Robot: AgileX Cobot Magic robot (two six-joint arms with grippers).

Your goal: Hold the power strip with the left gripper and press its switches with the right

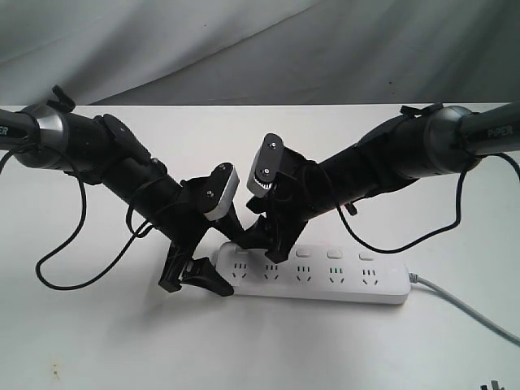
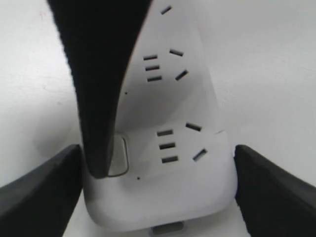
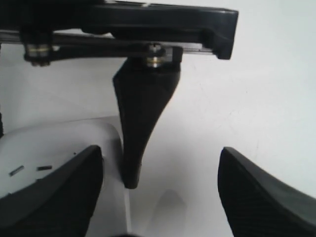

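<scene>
A flat, matte white tabletop (image 1: pixel 97 341) filled the lower part of the exterior view and ran back to a straight far edge, its surface plain apart from a few tiny dark specks (image 1: pixel 54 375) near the front left. Behind that edge hung a wrinkled grey fabric backdrop (image 1: pixel 244 49), creased in broad diagonal folds and unevenly shaded. The light was even and diffuse, laying only soft, pale grey shadows (image 3: pixel 170 207) on the white surface.

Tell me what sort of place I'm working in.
Probably a robot lab test bench: plain white tabletop, grey draped cloth backdrop, and paired black robot arms working a long white plastic power strip.
</scene>
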